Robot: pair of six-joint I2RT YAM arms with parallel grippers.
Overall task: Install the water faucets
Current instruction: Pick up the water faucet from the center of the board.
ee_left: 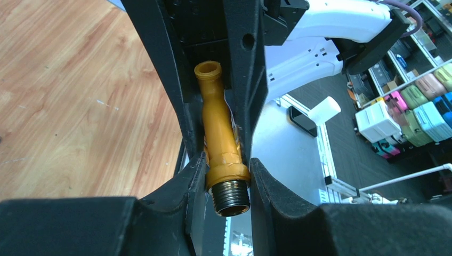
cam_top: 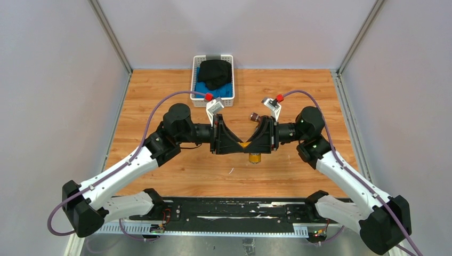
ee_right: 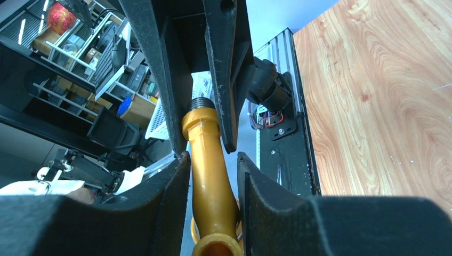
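The brass-yellow faucet [cam_top: 245,144] hangs above the wooden table, held between both grippers at the middle. My left gripper [cam_top: 239,143] is shut on its collar next to the dark threaded end [ee_left: 233,196]. My right gripper [cam_top: 251,142] is shut on the spout tube [ee_right: 212,181], whose open mouth faces the right wrist camera. A brass part [cam_top: 255,158] sticks out just below the fingers. A small dark reddish-brown piece [cam_top: 255,116], likely the second faucet, lies on the table behind the right gripper. The left gripper [ee_left: 227,160] and right gripper [ee_right: 213,156] face each other, fingers overlapping.
A white basket [cam_top: 195,80] with black and blue cloth stands at the back centre. Grey walls enclose the table on three sides. A black rail [cam_top: 229,213] with the arm bases runs along the near edge.
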